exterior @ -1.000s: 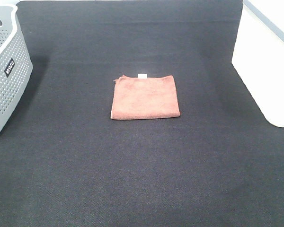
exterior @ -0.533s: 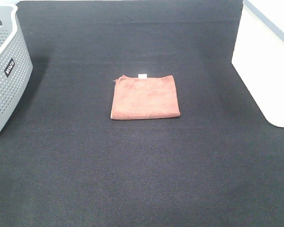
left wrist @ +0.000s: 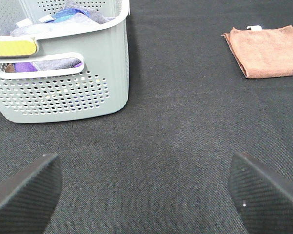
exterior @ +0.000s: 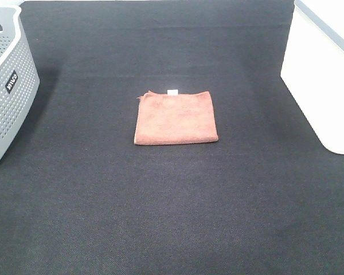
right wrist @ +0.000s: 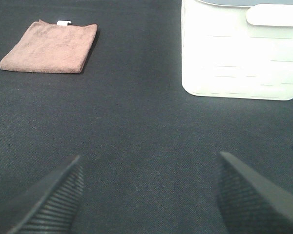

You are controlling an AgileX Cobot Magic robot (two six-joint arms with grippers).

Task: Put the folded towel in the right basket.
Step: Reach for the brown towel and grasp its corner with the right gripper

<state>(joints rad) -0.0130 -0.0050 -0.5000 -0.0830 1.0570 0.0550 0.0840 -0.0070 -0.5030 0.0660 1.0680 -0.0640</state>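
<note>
A folded brown towel (exterior: 175, 117) with a small white tag lies flat in the middle of the black table. It also shows in the left wrist view (left wrist: 267, 50) and the right wrist view (right wrist: 51, 47). The white right basket (exterior: 324, 74) stands at the right edge; it also shows in the right wrist view (right wrist: 241, 48). My left gripper (left wrist: 144, 192) is open and empty, near the grey basket, far from the towel. My right gripper (right wrist: 149, 197) is open and empty, in front of the white basket. Neither gripper shows in the exterior view.
A grey perforated basket (exterior: 7, 86) holding several cloths stands at the left edge; it also shows in the left wrist view (left wrist: 58, 83). The black cloth-covered table (exterior: 172, 206) stretches around the towel.
</note>
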